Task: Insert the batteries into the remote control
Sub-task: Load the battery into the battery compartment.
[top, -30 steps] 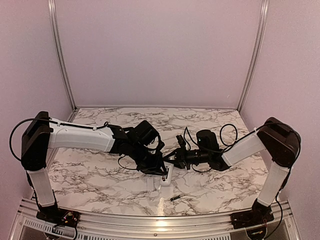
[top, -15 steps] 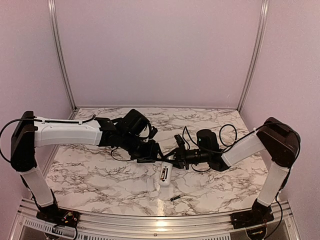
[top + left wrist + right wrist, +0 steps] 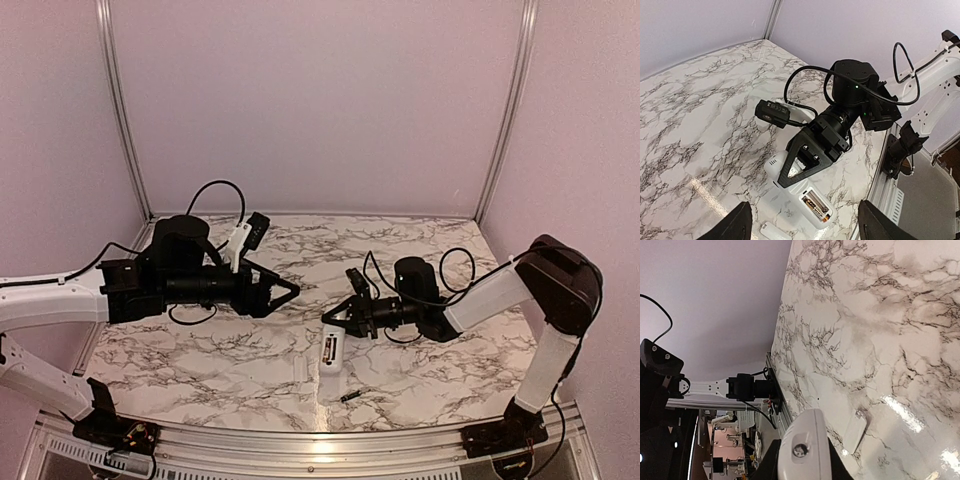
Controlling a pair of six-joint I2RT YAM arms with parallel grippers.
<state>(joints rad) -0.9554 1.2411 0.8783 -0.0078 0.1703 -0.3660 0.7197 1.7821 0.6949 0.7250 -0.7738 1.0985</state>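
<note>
The white remote control (image 3: pixel 331 352) is held back-up above the marble, its battery compartment uncovered. One dark battery with gold print (image 3: pixel 817 206) sits in that compartment. A second small battery (image 3: pixel 350 396) lies loose on the table near the front edge. My right gripper (image 3: pixel 328 316) is shut on the remote's far end; in the right wrist view the remote's end (image 3: pixel 805 450) fills the gap between the dark fingers (image 3: pixel 767 462). My left gripper (image 3: pixel 290 291) hangs open and empty, up and to the left of the remote, with its fingers (image 3: pixel 737 225) at the bottom of its own view.
The detached white battery cover (image 3: pixel 302 370) lies just left of the remote, also visible as the cover (image 3: pixel 774 232) and the cover (image 3: pixel 855 432). An aluminium rail (image 3: pixel 300 440) runs along the front edge. Purple walls enclose the table on three sides.
My left gripper has opened and drawn back to the left and upward, away from the remote. The right gripper and the remote have stayed where they were.
</note>
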